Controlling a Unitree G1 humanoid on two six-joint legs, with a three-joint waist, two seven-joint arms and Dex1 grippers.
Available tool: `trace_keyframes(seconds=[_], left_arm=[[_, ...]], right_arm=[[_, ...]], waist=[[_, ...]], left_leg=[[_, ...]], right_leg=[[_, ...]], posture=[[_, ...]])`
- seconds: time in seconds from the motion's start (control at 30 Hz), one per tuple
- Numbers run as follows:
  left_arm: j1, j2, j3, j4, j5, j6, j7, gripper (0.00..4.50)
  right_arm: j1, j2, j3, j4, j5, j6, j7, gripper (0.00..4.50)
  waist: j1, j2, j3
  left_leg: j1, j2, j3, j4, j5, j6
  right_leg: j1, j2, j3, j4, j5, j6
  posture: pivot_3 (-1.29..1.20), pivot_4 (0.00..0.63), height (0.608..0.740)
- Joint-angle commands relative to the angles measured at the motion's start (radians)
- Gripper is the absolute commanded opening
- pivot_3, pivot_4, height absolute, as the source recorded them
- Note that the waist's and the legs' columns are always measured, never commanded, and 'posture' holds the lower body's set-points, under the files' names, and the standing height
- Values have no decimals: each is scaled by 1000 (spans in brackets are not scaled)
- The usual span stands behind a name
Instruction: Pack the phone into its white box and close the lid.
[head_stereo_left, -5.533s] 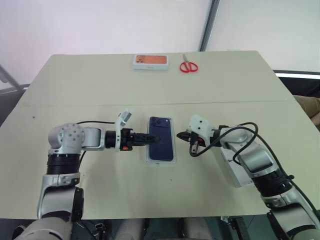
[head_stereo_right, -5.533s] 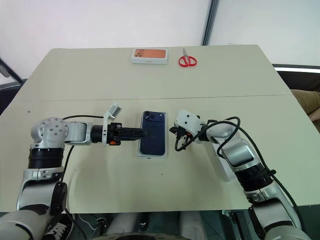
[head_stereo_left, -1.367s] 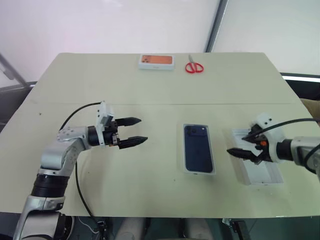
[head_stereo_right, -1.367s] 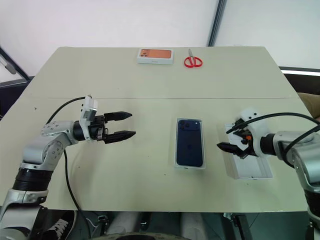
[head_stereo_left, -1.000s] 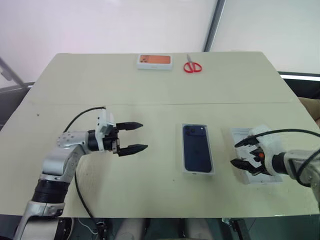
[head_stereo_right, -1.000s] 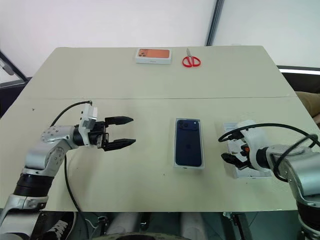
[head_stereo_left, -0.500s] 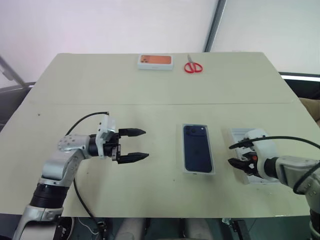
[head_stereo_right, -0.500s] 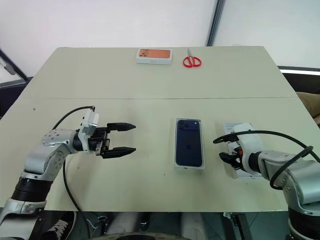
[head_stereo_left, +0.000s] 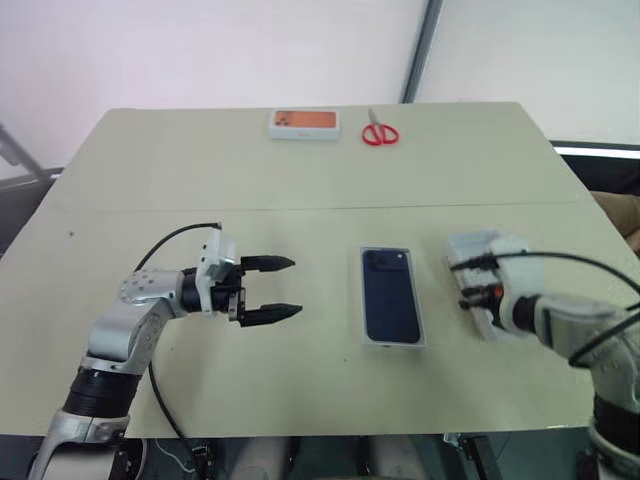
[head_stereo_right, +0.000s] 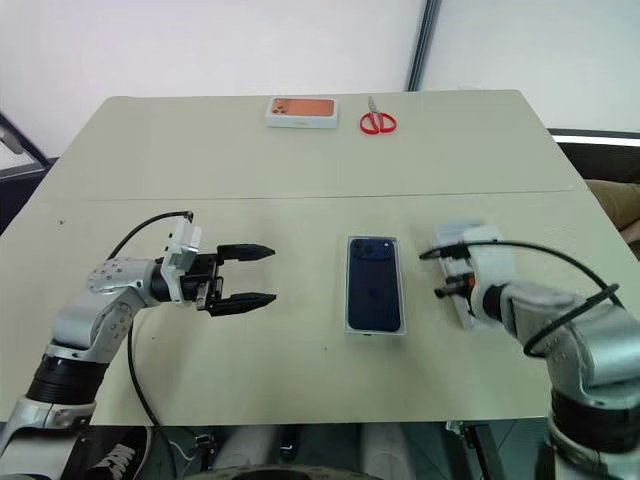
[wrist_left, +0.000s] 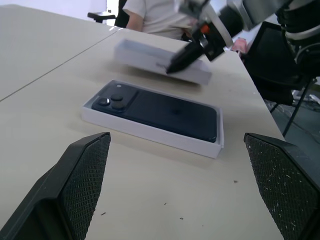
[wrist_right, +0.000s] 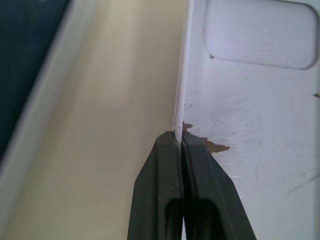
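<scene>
While the phone (head_stereo_left: 392, 297) lies back-up inside the white box (head_stereo_left: 367, 340), camera bump toward the far end, that box sits flat on the table (head_stereo_left: 300, 180) a little right of centre, its thin rim showing all round the dark body. Just to the right of it, apart from it, is the lid (head_stereo_left: 478, 250), open side up; in the left wrist view it appears raised off the tabletop and slightly tilted (wrist_left: 160, 60).

Right gripper (wrist_right: 180, 142): fingers pressed together on the lid's thin side wall nearest the phone, one finger inside, one outside. Right wrist view shows the lid's white inner face with a rounded rectangular recess and some small brown scuffs at the pinch point.

Left gripper (head_stereo_left: 283, 288): fingers spread wide, nothing between them, held level and pointing toward the white box from the left, well short of it.

Far edge of table: an orange-topped box (head_stereo_left: 303, 122) with red-handled scissors (head_stereo_left: 379, 131) just beside it on the right. Left wrist view also shows a person (wrist_left: 155, 17) in a light shirt seated beyond the table.
</scene>
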Motion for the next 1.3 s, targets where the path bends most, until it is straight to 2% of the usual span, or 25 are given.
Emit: trace_keyframes(seconds=[0.03, 0.13, 0.2, 0.33, 0.4, 0.47, 0.53, 0.6, 0.67, 0.8, 0.93, 0.97, 1.0, 1.23, 1.3], left_arm=[[-24, 0, 25, 9, -8, 13, 30, 4500], [-37, -11, 31, 25, -9, 16, 57, 4500], [-48, -25, 36, 35, 4, 0, 90, 4500], [-71, -42, 46, 57, -1, 30, 144, 4500], [-83, -60, 66, 63, -4, 23, 187, 4500], [-83, -69, 82, 57, -11, 23, 211, 4500], [-77, -70, 94, 38, -35, 46, 219, 4500], [-67, -69, 100, 18, -53, 61, 222, 4500], [-56, -72, 106, 3, -63, 62, 224, 4500], [-38, -73, 111, -21, -84, 75, 218, 4500], [-29, -66, 106, -28, -109, 101, 203, 4500], [-25, -64, 104, -30, -117, 111, 194, 4001], [-19, -60, 101, -32, -118, 115, 186, 3734], [50, -58, 74, -69, -121, 118, 153, 26], [61, -80, 55, -75, -96, 99, 175, 26]], right_arm=[[-137, 84, -84, -1, 47, 6, 21, 52], [-227, 217, -189, 40, 125, 6, 37, 52], [-275, 358, -295, 93, 224, 6, 4, 52], [-301, 490, -378, 163, 418, 6, -77, 52], [-306, 595, -428, 224, 589, 6, -167, 52], [-256, 638, -394, 251, 794, 6, -242, 52], [-151, 574, -238, 277, 1112, -156, -425, 52], [-53, 475, -76, 258, 1338, -304, -543, 52], [11, 427, 20, 225, 1395, -395, -548, 52], [137, 351, 162, 160, 1400, -497, -496, 52], [173, 300, 259, 141, 1400, -568, -469, 52], [169, 284, 275, 147, 1400, -580, -470, 0], [165, 282, 284, 161, 1400, -599, -482, 0], [170, 283, 342, 180, 1400, -685, -515, 0], [185, 272, 353, 191, 1400, -699, -528, 0]], waist=[[-2, 0, 0], [-3, 0, 0], [-4, 0, 0], [-1, 0, 0], [-4, 0, 0], [-9, 1, 0], [-10, 1, 0], [-10, 1, 0], [-12, 1, 0], [-12, 1, 0], [-12, 1, 0], [-11, 1, 0], [-10, 1, 0], [-8, 1, 0], [-5, 1, 0]], left_leg=[[0, 0, 0, -1, 0, 0], [0, 0, 0, -1, 0, 0], [0, 0, 0, -1, 0, 0], [0, 0, 0, -1, 1, -1], [0, -1, 0, -1, 1, -1], [0, 0, 0, -1, 1, -2], [0, 0, 0, -3, 1, -2], [0, 0, 0, -3, 1, -2], [0, 0, 1, -2, 1, -2], [1, 1, 1, -2, 1, -2], [0, 1, 1, -2, 1, -1], [0, 1, 1, -2, 1, -1], [1, 1, 1, -1, 1, -1], [0, 1, 1, -2, 1, -1], [0, 1, 1, -2, 1, -1]], right_leg=[[0, 0, 0, 0, 0, 0], [-1, 0, 0, 0, 0, 0], [0, 1, 0, 0, 0, 0], [-1, 0, 0, 2, 0, 0], [-1, 0, 1, 2, 0, 0], [-3, 0, 1, 3, 0, 0], [-4, 0, 2, 3, 0, 0], [-4, -1, 2, 3, 0, 0], [-3, -1, 3, 3, 0, 0], [-3, 2, 3, 3, 0, 0], [-3, 2, 3, 3, 0, 0], [-3, 2, 3, 3, 0, 0], [-2, 2, 3, 3, 0, 0], [-3, 2, 3, 2, 0, 0], [-2, 1, 3, 2, 0, 0]], posture=[[0, 150, 740], [0, 150, 740], [0, 150, 740], [0, 150, 740], [0, 150, 740], [0, 150, 740], [0, 150, 740], [0, 150, 740], [0, 150, 740], [0, 150, 740], [0, 150, 740], [0, 150, 740], [0, 150, 740], [0, 150, 740], [0, 150, 740]])
